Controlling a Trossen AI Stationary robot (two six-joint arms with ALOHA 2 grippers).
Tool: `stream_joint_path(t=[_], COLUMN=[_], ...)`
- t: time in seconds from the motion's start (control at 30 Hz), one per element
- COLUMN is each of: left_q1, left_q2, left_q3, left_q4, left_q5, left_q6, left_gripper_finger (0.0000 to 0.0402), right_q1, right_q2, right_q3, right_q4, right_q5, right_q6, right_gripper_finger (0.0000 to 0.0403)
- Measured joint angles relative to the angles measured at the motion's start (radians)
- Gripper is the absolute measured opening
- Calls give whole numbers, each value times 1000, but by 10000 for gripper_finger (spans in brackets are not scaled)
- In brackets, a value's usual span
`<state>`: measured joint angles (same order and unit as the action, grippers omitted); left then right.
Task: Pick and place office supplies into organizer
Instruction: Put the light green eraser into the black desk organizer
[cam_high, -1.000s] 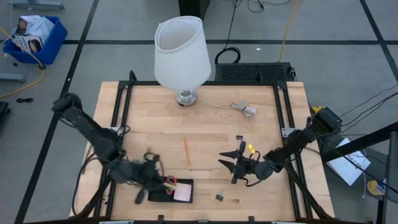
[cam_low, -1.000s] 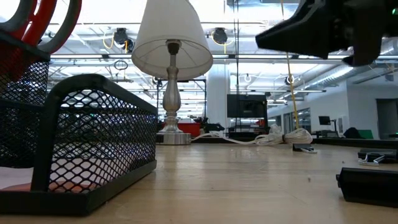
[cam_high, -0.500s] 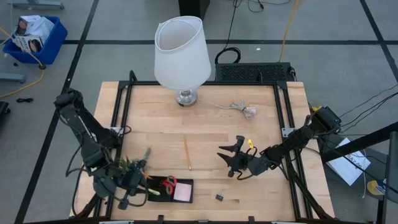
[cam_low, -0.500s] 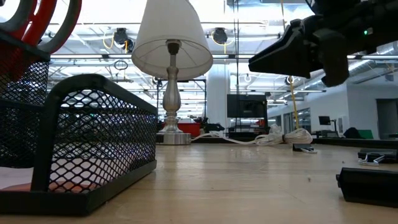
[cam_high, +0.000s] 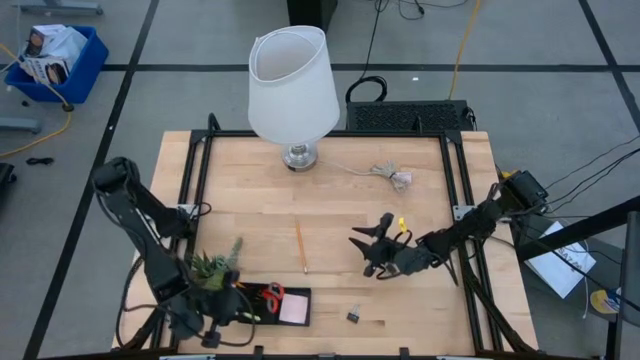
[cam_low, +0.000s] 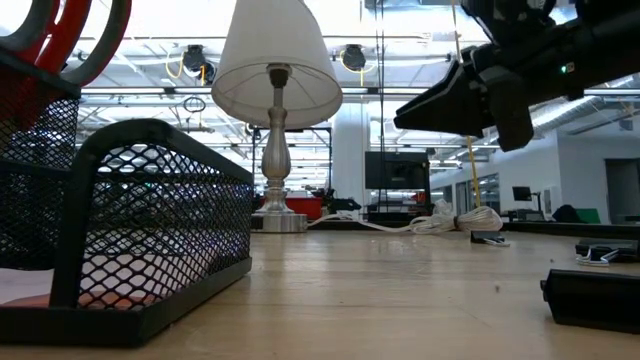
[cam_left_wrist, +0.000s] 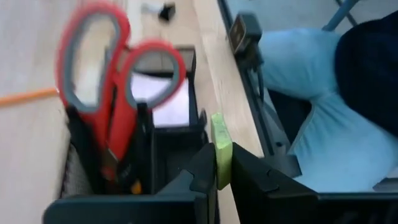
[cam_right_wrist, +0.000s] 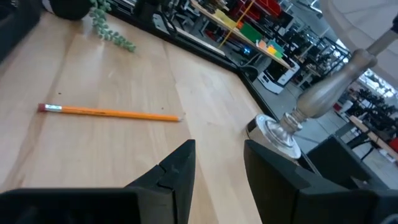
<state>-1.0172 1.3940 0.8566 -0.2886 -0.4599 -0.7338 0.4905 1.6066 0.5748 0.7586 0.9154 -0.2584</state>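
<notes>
The black mesh organizer (cam_high: 272, 305) stands at the table's near edge. Red-handled scissors (cam_left_wrist: 109, 93) stand upright in it and a pink sticky-note pad (cam_high: 294, 310) lies in it. My left gripper (cam_high: 232, 312) hangs at the organizer's left end, shut on a thin yellow-green item (cam_left_wrist: 221, 146). My right gripper (cam_high: 375, 255) hovers open and empty right of centre. An orange pencil (cam_high: 301, 248) lies on the wood to its left. Black binder clips (cam_high: 353, 316) (cam_high: 384, 221) lie loose on the table. My left gripper pinches the thin yellow-green item's flat sides (cam_left_wrist: 221, 163) between its two fingers. The fingers slant downward. The item sticks out past the fingertips, over the organizer's end wall (cam_left_wrist: 186, 134).
A white-shaded lamp (cam_high: 293, 85) stands at the far middle, with a pale cable bundle (cam_high: 392, 176) to its right. A small green plant (cam_high: 215, 266) sits just beyond the organizer's left end. A person's light-blue trouser leg (cam_left_wrist: 311, 93) shows past the table's near edge.
My left gripper has swung from above the organizer toward the table's near-left corner. It has sunk and tipped further down, still holding the yellow-green item. My right gripper has drifted a little toward the table's far side.
</notes>
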Motion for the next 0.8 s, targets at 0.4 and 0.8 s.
stream_joint_path(t=[0.4, 0.8], left_q1=[1, 14], left_q2=[46, 46], left_q3=[0, 0], left_q4=[-5, -1], left_q5=[45, 25], left_q6=[-117, -403], left_gripper_finger=[46, 36], right_q1=[-5, 2], right_q2=[0, 0], right_q3=[-8, -8], right_q4=[1, 41], right_q5=[0, -1], right_q6=[16, 16], right_gripper_finger=[132, 132])
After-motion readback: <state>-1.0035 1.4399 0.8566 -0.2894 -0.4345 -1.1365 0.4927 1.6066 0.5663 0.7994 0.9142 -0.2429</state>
